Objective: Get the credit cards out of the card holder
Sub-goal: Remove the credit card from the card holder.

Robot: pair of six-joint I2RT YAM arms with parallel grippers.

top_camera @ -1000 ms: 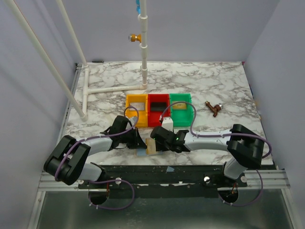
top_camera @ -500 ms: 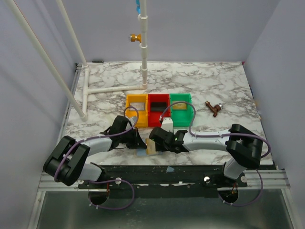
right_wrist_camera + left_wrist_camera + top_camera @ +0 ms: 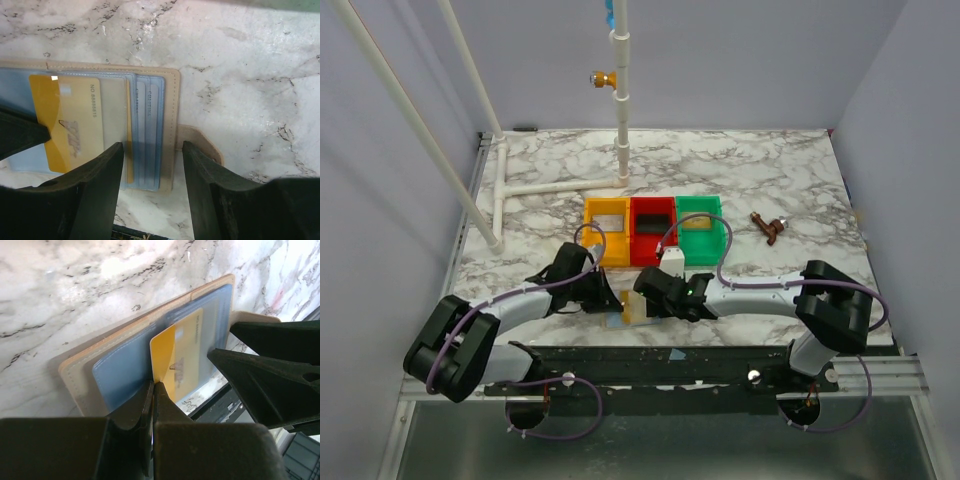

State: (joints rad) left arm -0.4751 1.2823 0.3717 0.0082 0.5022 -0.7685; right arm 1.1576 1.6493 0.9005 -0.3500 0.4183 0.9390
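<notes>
The card holder [image 3: 85, 375] lies open near the table's front edge, tan rim and blue lining up; the top view shows it between the two grippers [image 3: 627, 309]. A yellow credit card [image 3: 180, 352] sticks partway out of a clear pocket. My left gripper [image 3: 154, 385] is shut on that card's near corner. In the right wrist view the card [image 3: 67, 125] lies left of my right gripper [image 3: 152, 167], which is open. One finger is over the pockets and the other over the holder's [image 3: 170, 100] snap tab.
Yellow [image 3: 591, 236], red [image 3: 653, 250] and green [image 3: 716, 240] trays stand in a row behind the grippers. A white block [image 3: 672, 259] sits just in front of them and a brown object [image 3: 769, 228] to the right. White pipes [image 3: 550, 187] stand at the back left.
My left arm has shifted, carrying its gripper slightly leftward at the card holder. The right arm has barely moved.
</notes>
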